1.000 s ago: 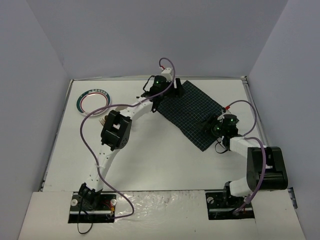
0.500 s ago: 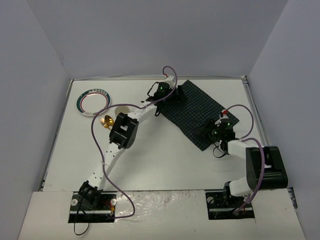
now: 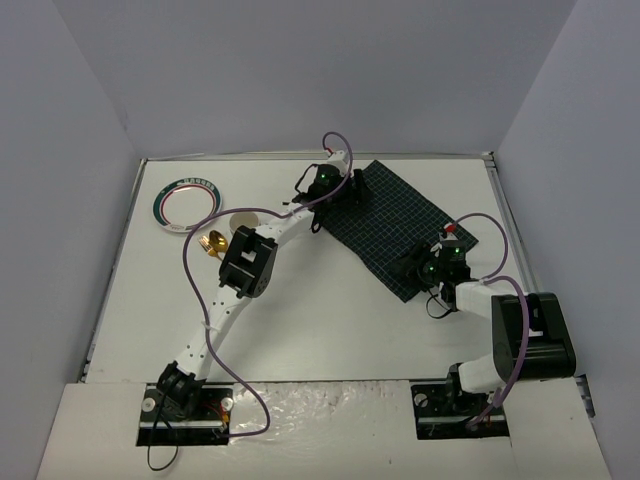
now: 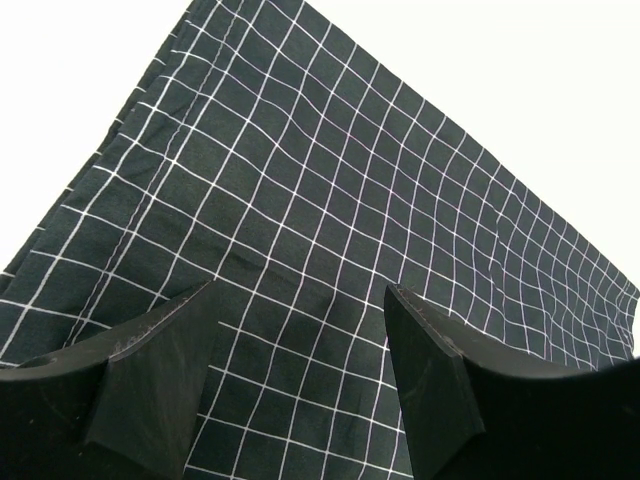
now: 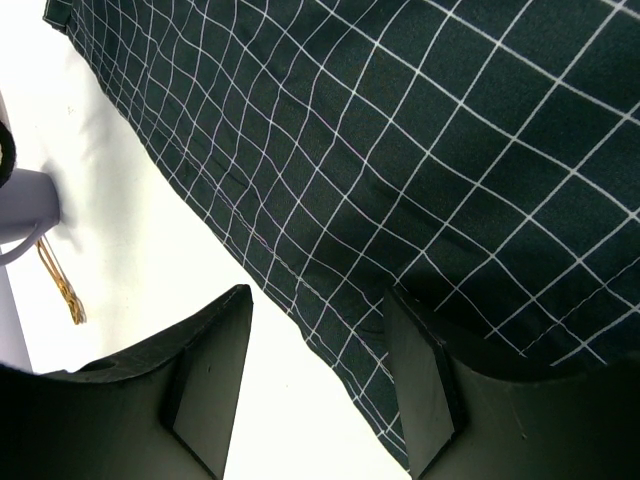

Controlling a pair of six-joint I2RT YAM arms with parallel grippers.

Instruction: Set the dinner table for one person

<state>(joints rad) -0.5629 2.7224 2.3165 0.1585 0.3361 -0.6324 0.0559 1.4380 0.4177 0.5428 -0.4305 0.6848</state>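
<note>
Swinging right since a second ago, the left arm [image 3: 248, 265] has carried its black elbow off three small things on the desk [image 3: 330, 325]. The left end effector [image 3: 350, 190] has slid a little further onto the cloth, and the right end effector [image 3: 410, 267] has edged toward the cloth's near corner.

The white desk fills the floor of the walled workspace and carries everything else. At its far left lies a plate [image 3: 187, 203] with a green and pink rim. Nearer and slightly right of it sit two gold utensils, a spoon and a fork. A pale mug stands just beside them, and all are close to the elbow.

Further right, the left end effector hangs over the far left corner of the dark green checked cloth [image 3: 400, 220], which lies flat and askew on the desk's right half. In the left wrist view its fingers [image 4: 150, 380] stand well apart, with only the cloth's grid visible below the gap and nothing gripped.

The right end effector is over the cloth's near edge. Its fingers [image 5: 215, 375] are also parted and empty. The hem runs diagonally beneath them, with bare desk on one side.
</note>
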